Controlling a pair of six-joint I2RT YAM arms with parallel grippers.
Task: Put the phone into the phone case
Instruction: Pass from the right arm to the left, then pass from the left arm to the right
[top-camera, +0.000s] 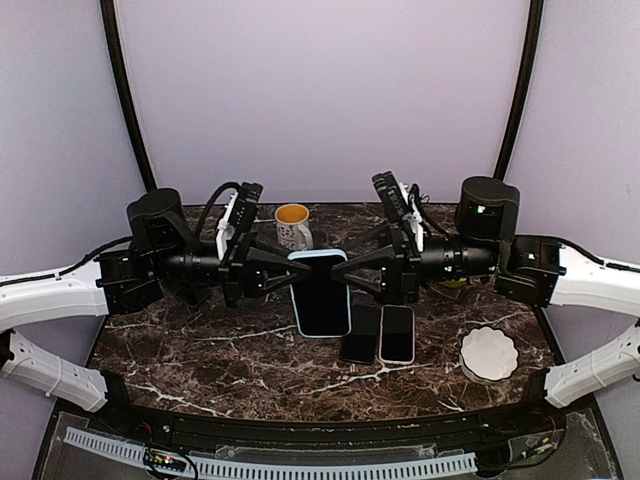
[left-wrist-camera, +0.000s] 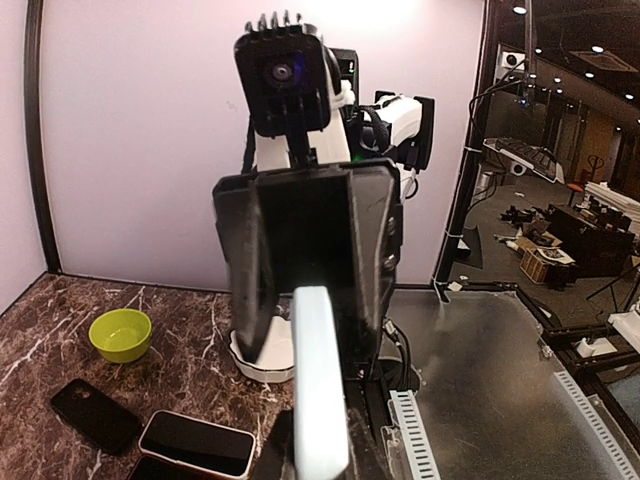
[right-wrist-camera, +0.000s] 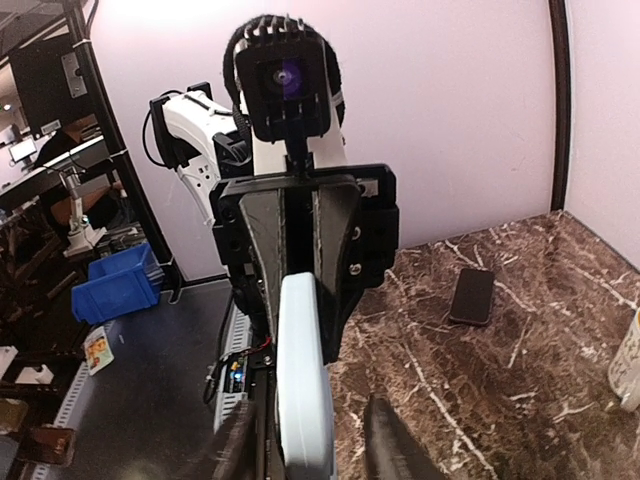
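Left tool: reaches in from the left of the top view, jaws narrow and clamped on the left edge of the phone case.
Right tool: reaches in from the right and meets the case's right edge. In its own wrist view the fingers stand apart on either side of the case edge, with a gap showing on each side.
Phone: dark screen at the centre of the top view, framed all round by the light blue case, between the two tools.
Phone case, wrist views: seen edge-on as a pale upright strip at lower centre, with the opposite tool behind it.
Contact with table: the case's lower edge does not touch the table.
Mug: white with a yellow inside, just above the case in the top view.
Spare phones: a dark phone and a pale-cased phone lie flat side by side, lower right of the case.
White scalloped dish: lower right of the table.
Green bowl: left of the left wrist view, on the marble.
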